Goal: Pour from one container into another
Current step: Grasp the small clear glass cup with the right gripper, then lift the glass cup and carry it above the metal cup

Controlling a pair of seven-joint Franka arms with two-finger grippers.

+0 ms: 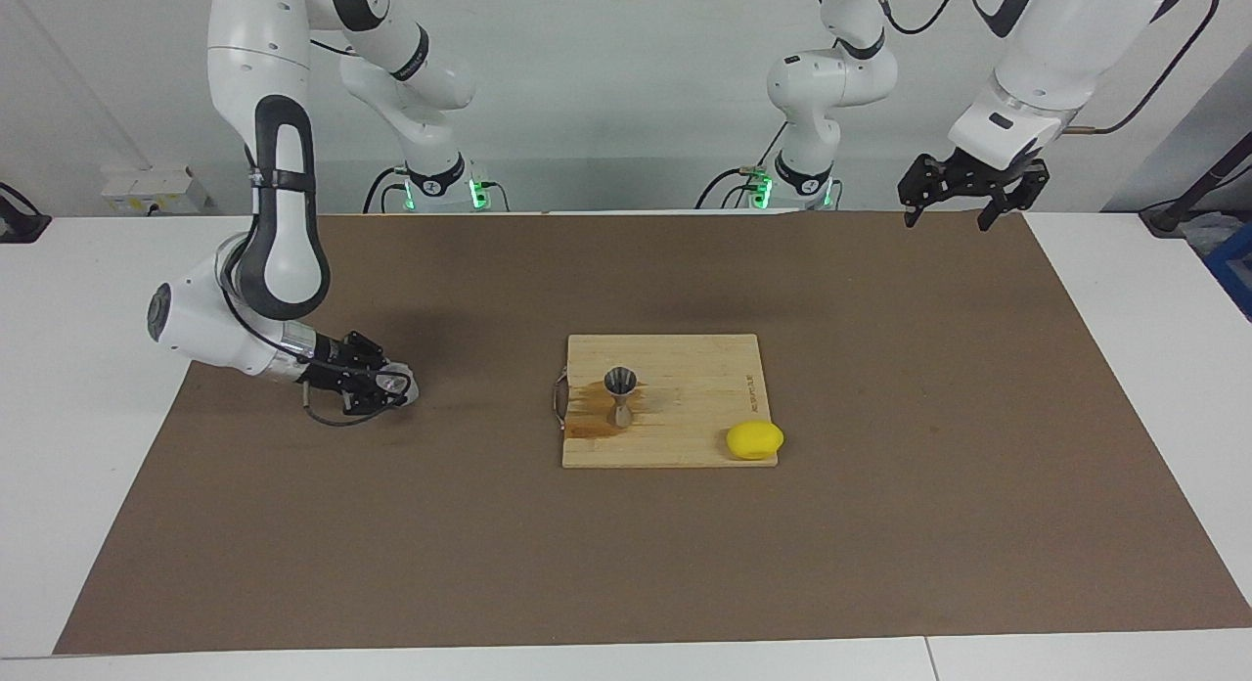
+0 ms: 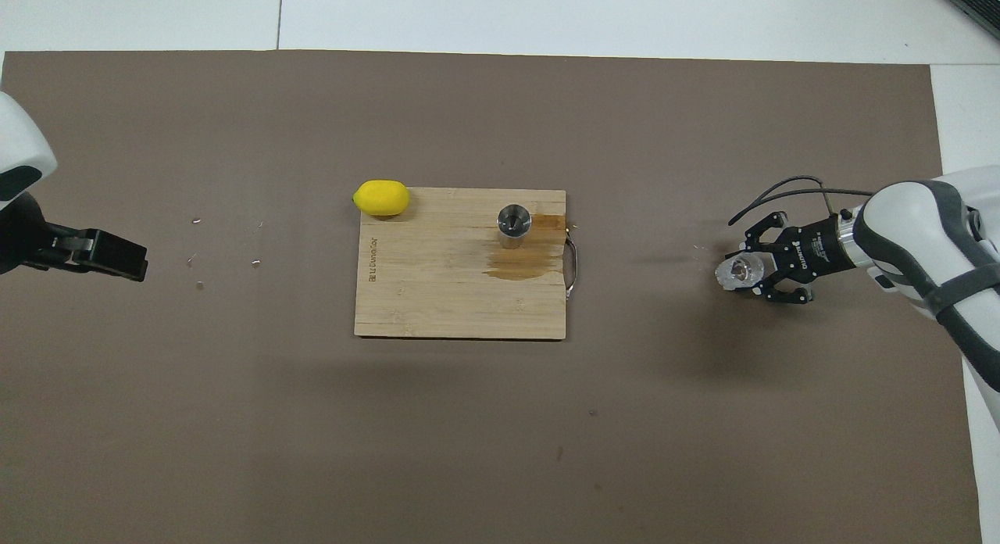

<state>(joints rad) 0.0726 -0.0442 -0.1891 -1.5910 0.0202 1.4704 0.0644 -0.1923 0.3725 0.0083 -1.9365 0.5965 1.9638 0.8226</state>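
The clear cup [image 1: 399, 382] [image 2: 734, 273] is down at the brown mat toward the right arm's end of the table. My right gripper [image 1: 387, 386] [image 2: 744, 272] reaches in sideways and is shut on the cup. Whether the cup still rests on the mat I cannot tell. The steel jigger [image 1: 620, 391] [image 2: 514, 225] stands upright on the wooden cutting board [image 1: 685, 368] [image 2: 437, 294] in the middle of the table. My left gripper [image 1: 963, 211] [image 2: 117, 256] hangs open in the air over the mat's edge at the left arm's end, holding nothing, and waits.
A yellow lemon [image 1: 754, 439] [image 2: 382, 198] lies at the board's corner farthest from the robots, toward the left arm's end. A brown wet stain [image 1: 587, 417] [image 2: 519, 264] spreads on the board beside the jigger. The board has a metal handle [image 1: 559, 399] [image 2: 573, 266].
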